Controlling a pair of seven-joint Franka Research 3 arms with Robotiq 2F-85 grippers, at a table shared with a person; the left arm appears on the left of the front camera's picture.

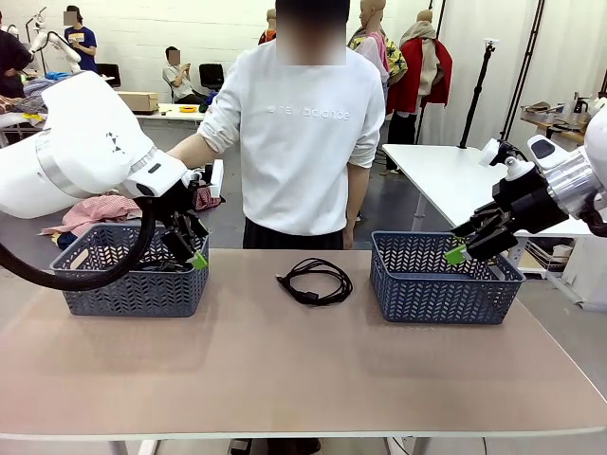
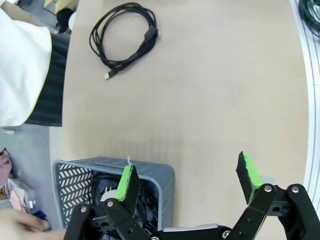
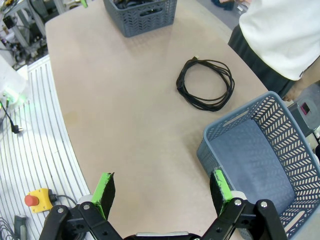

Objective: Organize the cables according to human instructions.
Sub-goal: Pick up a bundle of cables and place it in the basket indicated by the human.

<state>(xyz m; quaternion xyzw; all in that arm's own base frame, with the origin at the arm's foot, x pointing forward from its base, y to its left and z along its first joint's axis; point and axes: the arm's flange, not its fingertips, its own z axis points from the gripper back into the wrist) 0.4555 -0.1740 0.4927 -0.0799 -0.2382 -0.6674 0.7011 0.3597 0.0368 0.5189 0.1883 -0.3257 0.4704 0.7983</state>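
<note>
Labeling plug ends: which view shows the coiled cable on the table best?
Left wrist view: the cable lies unobstructed from above, its gold plug tip visible. Right wrist view shows the coil clearly too, plug less distinct. Front view shows it small and foreshortened.

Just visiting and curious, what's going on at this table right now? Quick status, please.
Left gripper open over left basket, cables inside. Right gripper open above right basket. One coiled cable on table between them. Nothing in the way.

The person's white sweatshirt [image 1: 294, 142] reads "new balance" across the chest.
</note>
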